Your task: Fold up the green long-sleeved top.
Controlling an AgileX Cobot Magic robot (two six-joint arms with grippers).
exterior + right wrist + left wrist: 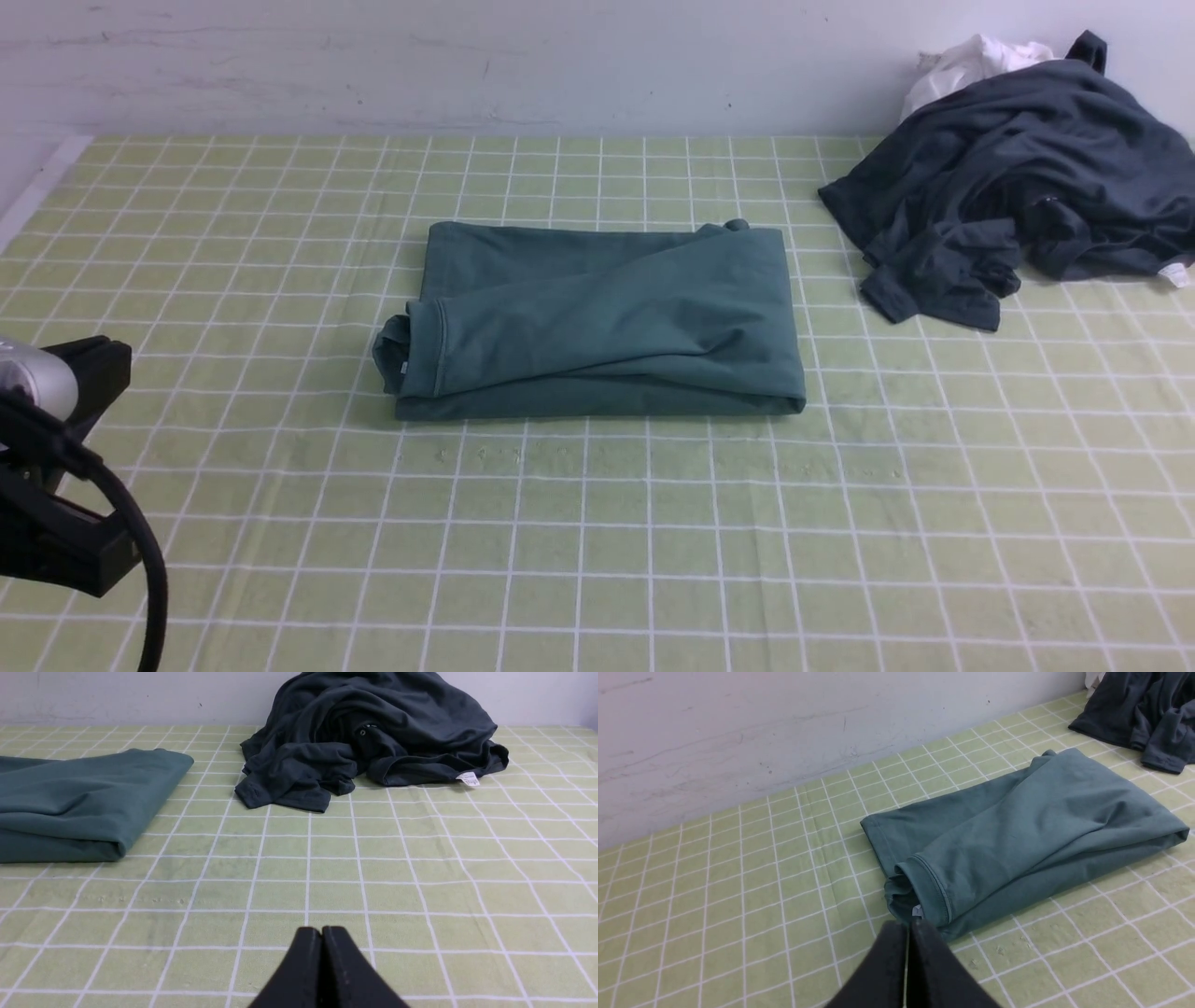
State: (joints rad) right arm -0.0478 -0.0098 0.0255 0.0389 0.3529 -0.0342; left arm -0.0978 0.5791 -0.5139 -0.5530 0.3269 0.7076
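The green long-sleeved top (597,322) lies folded into a thick rectangle in the middle of the table, its neck opening and white label at its left end. It also shows in the left wrist view (1017,840) and in the right wrist view (79,802). My left gripper (907,926) is shut and empty, high above the table, well to the left of the top. Part of my left arm (56,467) shows at the lower left of the front view. My right gripper (321,931) is shut and empty above bare tablecloth, apart from the top. It is out of the front view.
A crumpled dark charcoal-grey garment (1018,177) lies at the back right, also seen in the right wrist view (369,732), with a white cloth (971,61) behind it. The green checked tablecloth (653,541) covers the table. A pale wall (467,56) runs along the back.
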